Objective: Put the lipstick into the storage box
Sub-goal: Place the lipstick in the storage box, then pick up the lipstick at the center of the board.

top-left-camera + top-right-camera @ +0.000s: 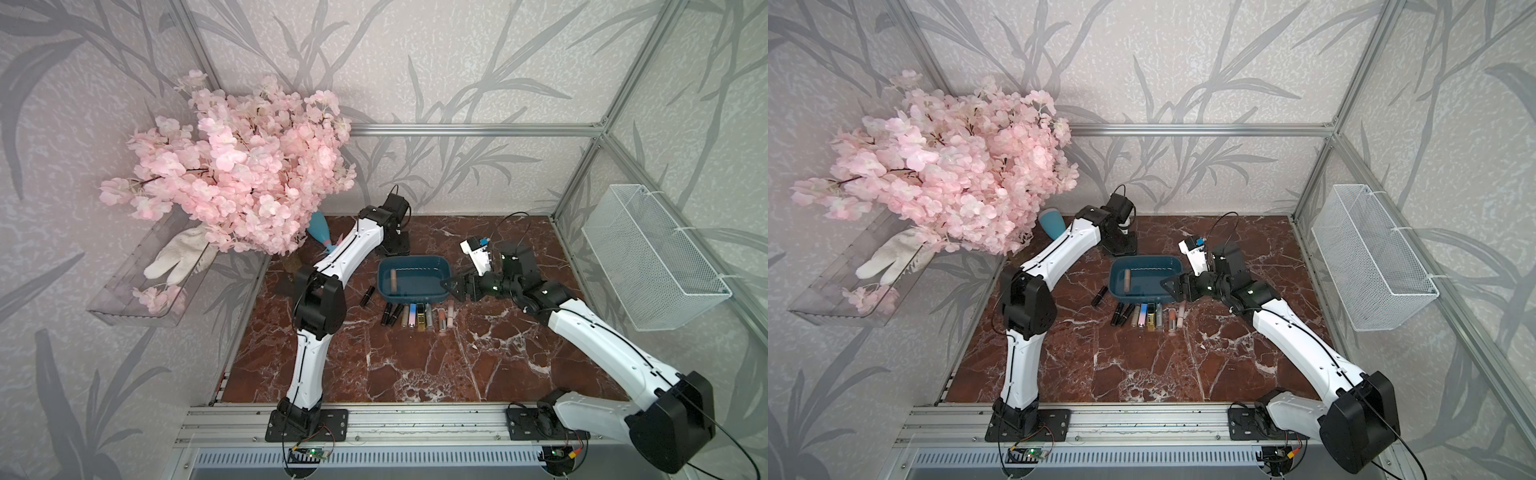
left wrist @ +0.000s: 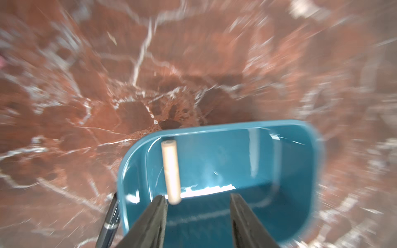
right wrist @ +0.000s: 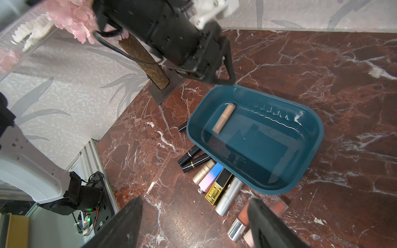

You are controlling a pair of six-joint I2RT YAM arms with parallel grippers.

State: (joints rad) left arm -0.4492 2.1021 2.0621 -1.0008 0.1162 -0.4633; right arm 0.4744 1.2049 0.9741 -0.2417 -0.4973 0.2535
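Observation:
The storage box (image 1: pixel 428 274) (image 1: pixel 1154 274) is a teal tub on the marble table. A beige lipstick (image 1: pixel 393 279) (image 1: pixel 1126 279) (image 2: pixel 171 171) (image 3: pixel 223 118) lies flat inside it near its left end. My left gripper (image 2: pixel 198 199) (image 1: pixel 395 248) hangs over the box's back edge, open, with nothing between its fingers; the beige lipstick lies just past one fingertip. My right gripper (image 1: pixel 451 286) (image 1: pixel 1169 286) (image 3: pixel 194 206) is open and empty at the box's right end, above the table. The left wrist view is blurred.
Several more lipsticks (image 1: pixel 415 316) (image 1: pixel 1148 316) (image 3: pixel 214 182) lie in a row along the box's front edge. One black tube (image 1: pixel 367 296) lies left of the box. A pink blossom tree (image 1: pixel 249 166), an acrylic tray with a glove (image 1: pixel 141 282) and a wire basket (image 1: pixel 656 257) line the sides.

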